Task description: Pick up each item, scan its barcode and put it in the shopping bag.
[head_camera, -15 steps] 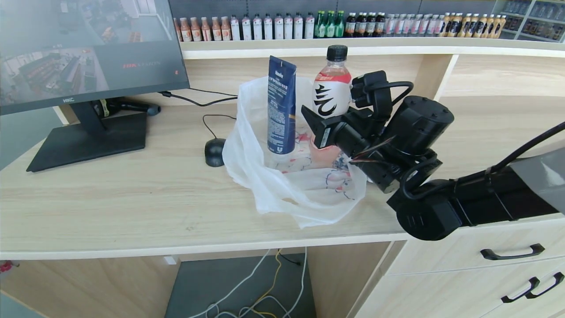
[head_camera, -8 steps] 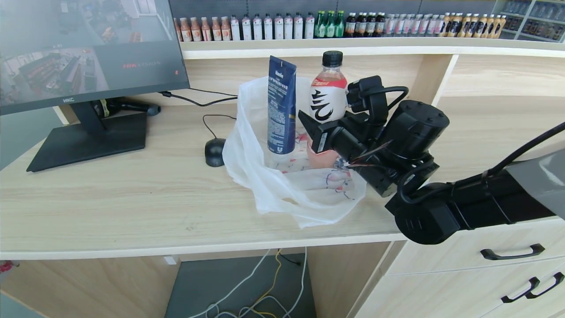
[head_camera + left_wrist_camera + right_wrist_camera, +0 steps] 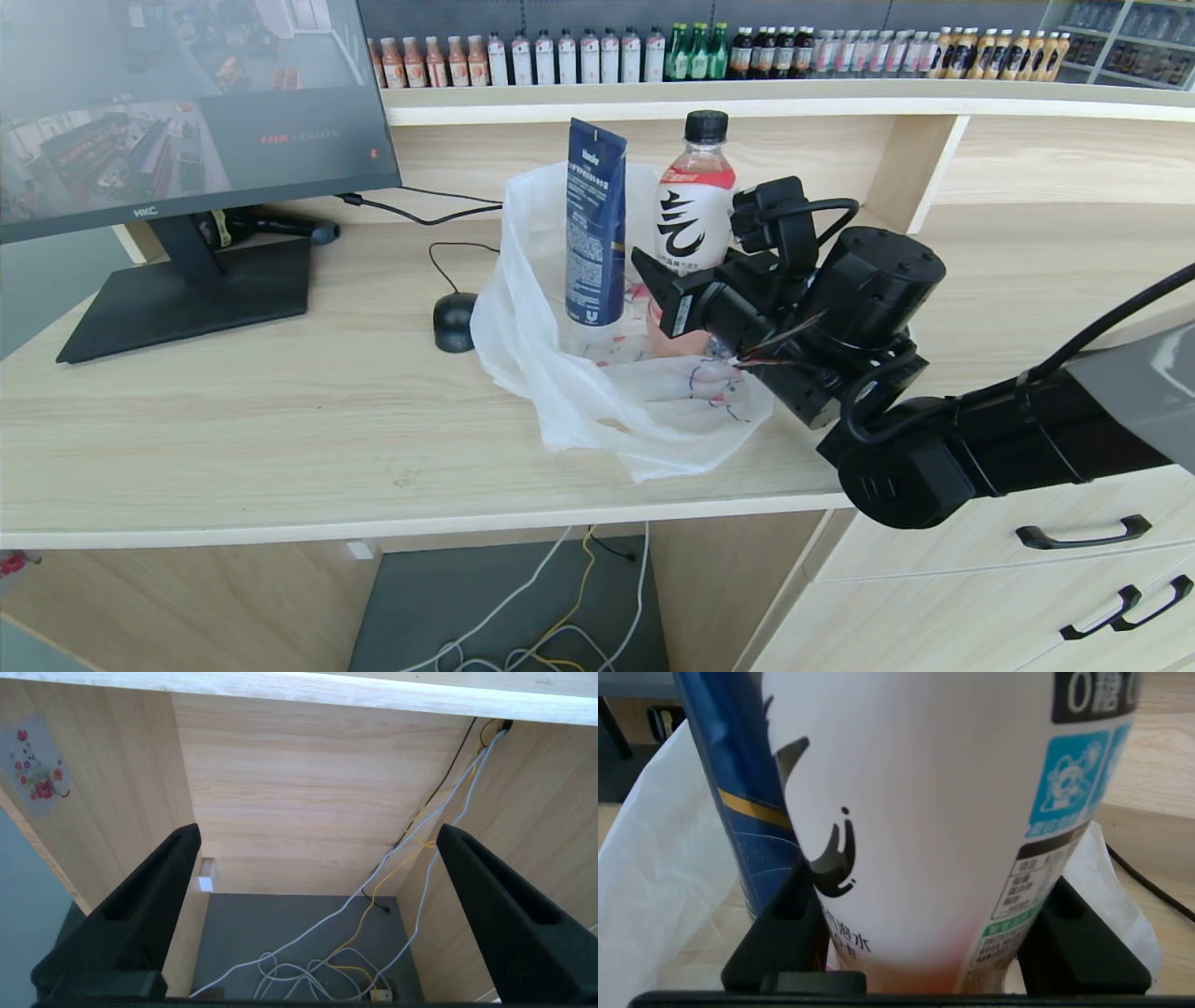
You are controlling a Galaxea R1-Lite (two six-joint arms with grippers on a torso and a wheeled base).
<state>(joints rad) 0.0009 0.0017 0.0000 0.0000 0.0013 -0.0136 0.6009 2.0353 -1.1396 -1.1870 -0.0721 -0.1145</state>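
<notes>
The right gripper (image 3: 674, 315) has its fingers (image 3: 785, 929) pressed against opposite sides of the bottle (image 3: 694, 213), pinching its lower body. The bottle fills the gap between them. It stands upright with its long axis vertical, right of centre in the head view. Its pink base sits inside the mouth of the shopping bag (image 3: 560, 383). Whether the base rests on the bottom of the bag cannot be told.

The coming move is judged to be the release. For it, the fingers must spread sideways and then back off toward the lower right of the frame, clear of the bag.

Contents of the shopping bag:
- the bottle;
- a blue tube (image 3: 595, 224), upright, just left of the bottle. Whether the two touch cannot be told.

The bag is white, open at the top, and slumped on the tabletop (image 3: 280, 420) at frame centre.

The left gripper (image 3: 318, 845) is below the tabletop with its fingers spread wide, holding nothing, well apart from the bag. The right arm is the nearer arm.
</notes>
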